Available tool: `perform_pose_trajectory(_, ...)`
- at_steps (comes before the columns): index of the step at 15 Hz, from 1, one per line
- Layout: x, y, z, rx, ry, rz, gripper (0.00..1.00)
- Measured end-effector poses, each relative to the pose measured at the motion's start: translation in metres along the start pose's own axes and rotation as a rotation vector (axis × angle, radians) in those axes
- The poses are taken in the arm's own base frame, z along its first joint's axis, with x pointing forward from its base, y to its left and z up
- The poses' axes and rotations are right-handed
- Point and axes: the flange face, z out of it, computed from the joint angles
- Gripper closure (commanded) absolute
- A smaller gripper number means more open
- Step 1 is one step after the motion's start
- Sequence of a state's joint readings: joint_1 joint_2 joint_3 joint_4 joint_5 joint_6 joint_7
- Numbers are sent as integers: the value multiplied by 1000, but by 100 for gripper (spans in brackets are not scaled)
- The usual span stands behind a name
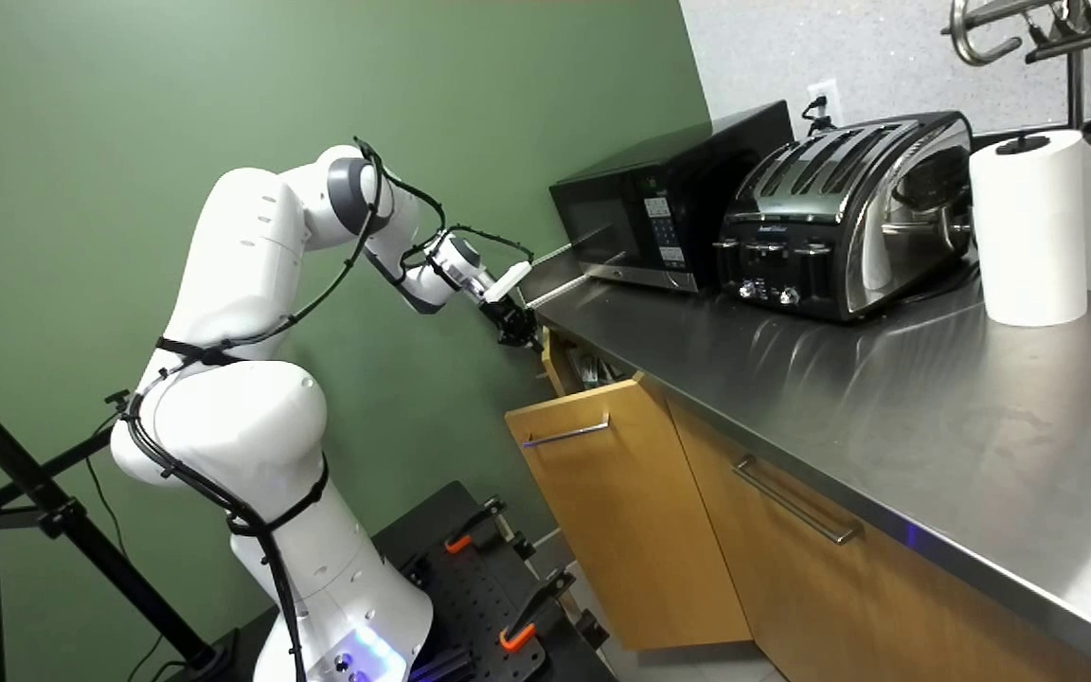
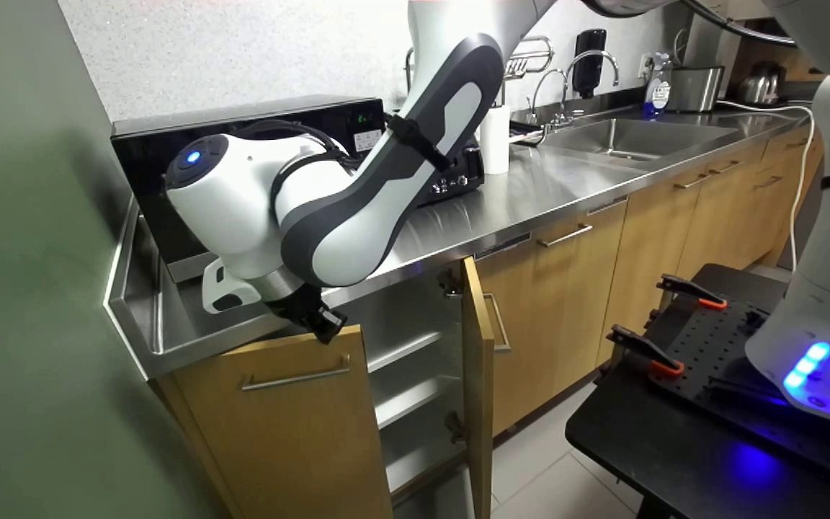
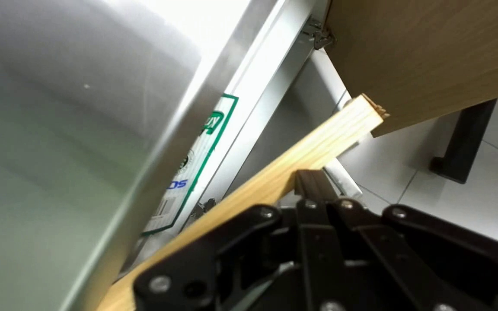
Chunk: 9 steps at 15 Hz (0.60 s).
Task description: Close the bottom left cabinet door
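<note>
The bottom left cabinet door (image 2: 292,432) is light-brown wood with a thin bar handle. It stands partly open beside the green wall. In an exterior view only a narrow part of the door (image 1: 559,364) shows behind the neighbouring open door. In the wrist view its top edge (image 3: 253,190) runs diagonally, with a piece of the silver handle (image 3: 345,178) on its outer side. My gripper (image 3: 316,185) is shut with nothing between its fingertips. Its tips are at the door's outer face just by the top edge, seemingly touching. The gripper shows in both exterior views (image 1: 534,341) (image 2: 328,331).
A matching neighbouring door (image 1: 626,521) stands wide open; its inner side faces the shelves (image 2: 415,404). It also shows in the wrist view (image 3: 422,56). The steel countertop (image 1: 849,407) overhangs the cabinets. A black table (image 2: 602,425) with clamps stands in front. A microwave (image 1: 640,208) sits above.
</note>
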<state>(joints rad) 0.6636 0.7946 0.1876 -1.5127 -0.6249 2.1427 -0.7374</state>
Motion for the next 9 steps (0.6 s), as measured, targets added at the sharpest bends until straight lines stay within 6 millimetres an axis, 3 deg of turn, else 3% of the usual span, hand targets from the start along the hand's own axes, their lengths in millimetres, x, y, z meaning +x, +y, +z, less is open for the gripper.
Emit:
perform_pose_trajectory(6, -38, -5, 18, -52, 40, -8, 100)
perform_pose_trajectory(9, -44, -17, 30, -98, 32, -28, 100)
